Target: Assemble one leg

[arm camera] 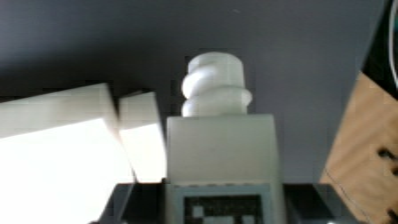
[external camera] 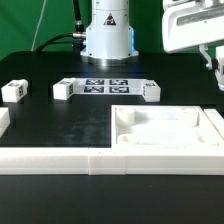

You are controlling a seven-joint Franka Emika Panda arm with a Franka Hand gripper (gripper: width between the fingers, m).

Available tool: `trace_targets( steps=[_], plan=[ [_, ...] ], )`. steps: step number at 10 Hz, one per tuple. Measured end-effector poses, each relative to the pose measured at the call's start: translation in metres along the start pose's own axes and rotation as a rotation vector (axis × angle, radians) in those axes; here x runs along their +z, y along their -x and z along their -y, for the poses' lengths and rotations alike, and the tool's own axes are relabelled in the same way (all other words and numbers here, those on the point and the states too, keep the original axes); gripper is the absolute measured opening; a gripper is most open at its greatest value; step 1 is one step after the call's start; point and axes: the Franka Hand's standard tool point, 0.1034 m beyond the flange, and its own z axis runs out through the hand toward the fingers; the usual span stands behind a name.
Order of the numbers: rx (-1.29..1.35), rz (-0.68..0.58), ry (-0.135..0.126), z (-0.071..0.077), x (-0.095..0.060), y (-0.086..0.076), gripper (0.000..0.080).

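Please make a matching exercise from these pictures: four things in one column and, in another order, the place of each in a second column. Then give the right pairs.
Things:
1. leg
2. marker board
3. tray piece
4. left block

Places:
a. near the camera, at the exterior view's right
b. alone at the exterior view's far left
c. held in the gripper
d. lying flat in the middle, covered with tags

Pairs: 1-c, 2-d, 3-a, 4-b
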Motion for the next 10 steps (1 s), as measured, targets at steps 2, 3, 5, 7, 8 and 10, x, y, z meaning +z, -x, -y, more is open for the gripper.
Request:
trace_targets(
  steps=[2, 3, 5, 7, 8, 10],
  plan=[
    [-0.143, -0.036, 0.021, -0.017, 0.000, -0.026, 0.0288],
    [-0.199, -0.046, 0.032, -0.026, 0.001, -0.036, 0.0288],
    [-0.258, -0.068, 0.048, -0.041, 0.003, -0.057, 0.0288],
    [-0.252, -0.063, 0.048, -0.039, 0.004, -0.053, 0.0288],
    [-0.252, -0.073, 0.047, -0.040, 0.004, -0.054, 0.0288],
    [-0.252, -0.074, 0.049, -0.042, 0.005, -0.054, 0.0288]
  ],
)
